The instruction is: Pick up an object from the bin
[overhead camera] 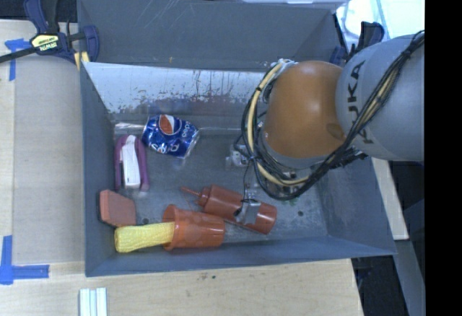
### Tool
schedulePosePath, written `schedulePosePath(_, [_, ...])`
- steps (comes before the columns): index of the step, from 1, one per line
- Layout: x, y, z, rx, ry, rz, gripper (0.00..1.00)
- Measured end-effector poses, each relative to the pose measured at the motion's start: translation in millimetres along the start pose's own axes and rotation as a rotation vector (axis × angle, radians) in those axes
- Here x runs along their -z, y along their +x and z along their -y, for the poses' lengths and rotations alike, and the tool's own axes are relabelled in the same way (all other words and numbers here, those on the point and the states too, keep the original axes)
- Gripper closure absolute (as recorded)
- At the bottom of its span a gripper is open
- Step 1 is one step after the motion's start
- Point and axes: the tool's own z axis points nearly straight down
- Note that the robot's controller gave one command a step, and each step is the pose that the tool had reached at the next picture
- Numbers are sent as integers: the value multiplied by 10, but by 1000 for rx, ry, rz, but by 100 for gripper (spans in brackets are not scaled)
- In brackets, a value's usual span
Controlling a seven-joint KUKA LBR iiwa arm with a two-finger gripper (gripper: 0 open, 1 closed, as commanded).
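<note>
Camera view: a grey metal bin (202, 33) holds a few loose things, most in the near half of its floor. The arm (390, 102) reaches in from the right. Its rounded orange cover (303, 109) hangs over the right part of the bin, with yellow and black cables (254, 120) looped round the cover's left side.

Below the cover, the jaws are low over a brown squeeze bottle (220, 200) in the near middle of the floor. The bottle lies on its side with its thin nozzle pointing left and its thick end to the right. A grey metal part of the jaws crosses the bottle near that thick end. Whether they are released or clenched on it cannot be told, nor whether they touch it.

Just in front of this bottle, and touching it, lies an orange-brown cup (195, 230), also on its side. A yellow corn cob (143, 237) lies at its left end, close to the near wall. Left of these is a reddish-brown block (117, 208), touching the cob's upper edge. Behind the block, a purple and white stapler (131, 163) lies with its length running towards the back wall. To the stapler's right, just beside it and near the back wall, is a crushed blue Pepsi can (170, 135), well apart from the jaws.
</note>
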Motion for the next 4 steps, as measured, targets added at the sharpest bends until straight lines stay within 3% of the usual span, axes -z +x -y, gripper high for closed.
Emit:
schedulePosePath(1, [45, -16, 2, -2, -1, 8, 0])
schedulePosePath(2, [-816, 88, 123, -262, 0, 1, 0])
schedulePosePath(3, [-273, 47, 32, -212, -2, 10, 0])
schedulePosePath(4, [-503, -57, 245, -439, 0, 3, 0])
